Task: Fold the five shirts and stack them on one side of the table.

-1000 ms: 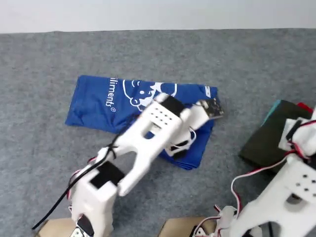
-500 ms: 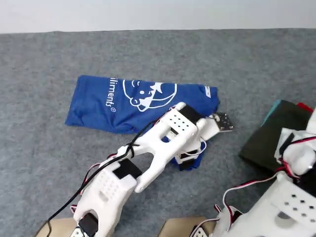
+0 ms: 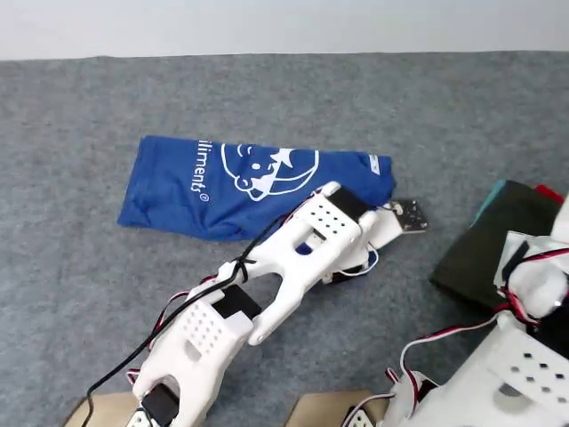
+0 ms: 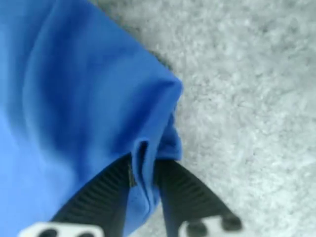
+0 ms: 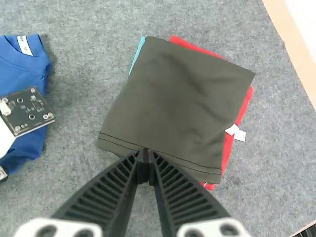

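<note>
A blue shirt point(image 3: 233, 182) with a white print lies partly folded on the grey table, left of centre. My left gripper point(image 4: 143, 168) is shut on a fold of this blue shirt point(image 4: 84, 98) at its corner, just above the table; in the high view that gripper point(image 3: 349, 269) sits under the white arm, at the shirt's right end. A stack of folded shirts point(image 3: 484, 249) lies at the right, with a dark olive shirt point(image 5: 182, 108) on top, a red one point(image 5: 238, 123) beneath and a teal edge point(image 5: 137, 55). My right gripper point(image 5: 144, 159) is shut, its tips over the olive shirt's near hem.
The grey felt table point(image 3: 373, 107) stretches bare behind and to the left of the shirts. The left arm's circuit board point(image 5: 27, 109) juts out between the blue shirt point(image 5: 19, 59) and the stack. Tan arm bases point(image 3: 98, 411) sit at the near edge.
My left arm has come down a little, and its gripper has closed on the blue shirt's corner. The right arm has shifted slightly at the lower right.
</note>
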Robot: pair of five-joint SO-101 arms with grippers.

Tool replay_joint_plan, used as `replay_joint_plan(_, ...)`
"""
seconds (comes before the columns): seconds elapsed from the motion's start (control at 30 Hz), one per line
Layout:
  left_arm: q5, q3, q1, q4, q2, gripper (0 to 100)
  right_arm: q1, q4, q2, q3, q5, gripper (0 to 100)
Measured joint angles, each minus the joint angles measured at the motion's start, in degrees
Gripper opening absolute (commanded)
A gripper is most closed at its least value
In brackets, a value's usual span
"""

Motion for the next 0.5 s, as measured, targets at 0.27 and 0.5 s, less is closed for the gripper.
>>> replay_joint_plan(0.27, -0.09, -9.49, -0.62, 3.6, 0.0, 1, 0.0, 0.0, 0.0, 0.0, 0.0, 1.0)
replay_joint_plan(0.5, -1.32, -20.92, -4.84, 2.81, 6.24, 1, 0.0, 0.0, 0.0, 0.0, 0.0, 1.0)
